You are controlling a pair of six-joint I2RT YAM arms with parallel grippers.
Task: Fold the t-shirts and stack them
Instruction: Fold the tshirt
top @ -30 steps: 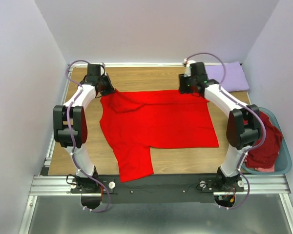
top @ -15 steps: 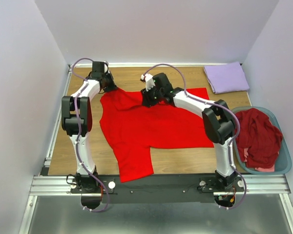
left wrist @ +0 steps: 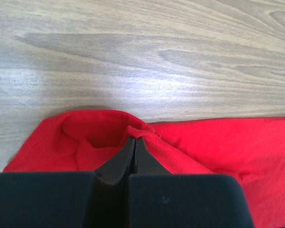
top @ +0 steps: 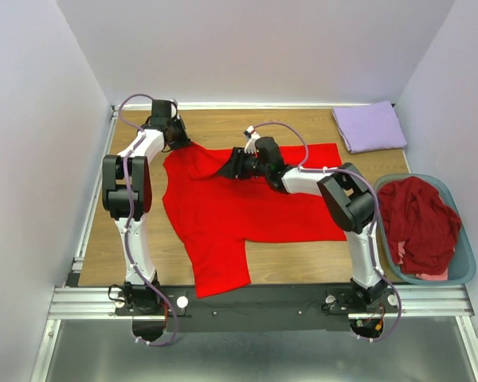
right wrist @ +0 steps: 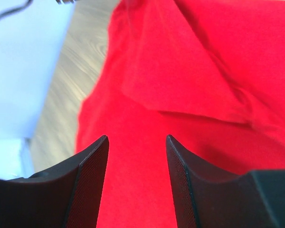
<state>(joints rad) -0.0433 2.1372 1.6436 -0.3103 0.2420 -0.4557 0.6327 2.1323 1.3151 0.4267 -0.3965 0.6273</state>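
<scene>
The wooden surface (top: 215, 126) lies bare beyond the left end effector (top: 183, 143), up to a pale back wall (top: 263, 48). A teal-blue plastic basket (top: 465, 267) sits well to the right of the right end effector (top: 229, 169), beside the surface's right edge. An aluminium rail (top: 80, 302) spans the near edge, well back from both.

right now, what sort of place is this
Likely a robot lab cell for laundry folding: a wooden table walled by plain pale panels, a red t-shirt spread out, and a teal basket of dark red shirts.

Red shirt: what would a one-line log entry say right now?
red shirt: spread out | left claw: shut on its far corner | right claw: open above the shirt
</scene>
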